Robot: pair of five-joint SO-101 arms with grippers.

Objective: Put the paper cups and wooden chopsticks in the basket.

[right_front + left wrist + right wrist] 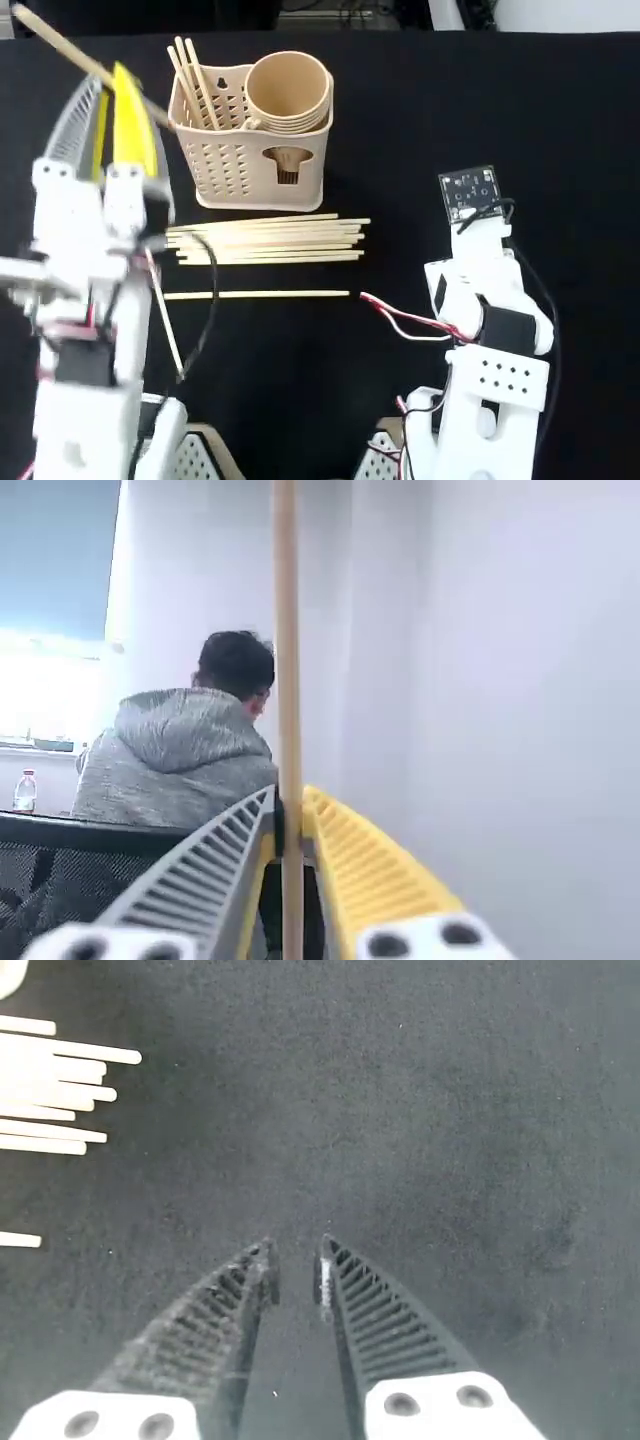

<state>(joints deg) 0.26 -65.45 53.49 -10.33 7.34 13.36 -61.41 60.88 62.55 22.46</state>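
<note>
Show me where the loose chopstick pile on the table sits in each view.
High view: pile of chopsticks just in front of the basket.
Right wrist view: its tips, off to one side ahead of the right gripper.
Left wrist view: faces the room wall instead.
Shared landmark: the lone chopstick beside the pile.

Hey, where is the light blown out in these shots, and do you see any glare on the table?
Left wrist view: the window behind the left gripper and its chopstick is washed out white. High view: the black table is evenly lit, without glare. Right wrist view: soft light around the right gripper, no hot spots.
</note>
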